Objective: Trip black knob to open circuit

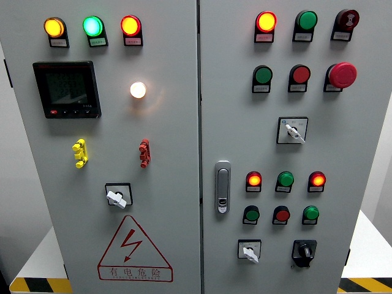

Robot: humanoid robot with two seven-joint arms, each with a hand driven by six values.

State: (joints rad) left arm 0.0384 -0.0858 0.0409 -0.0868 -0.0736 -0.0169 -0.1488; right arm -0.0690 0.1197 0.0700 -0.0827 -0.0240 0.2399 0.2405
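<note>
Black knob [303, 250] | neither hand is showing, so their state cannot be told | knob is sitting untouched near the right door's bottom right corner, right of a white switch [249, 252] | handle is standing roughly upright, long axis vertical | step: reach not begun; next calls for pinching and twisting it.

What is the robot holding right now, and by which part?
Nothing that shows: neither hand is in view, and the black knob at the panel's lower right stands untouched.
</note>
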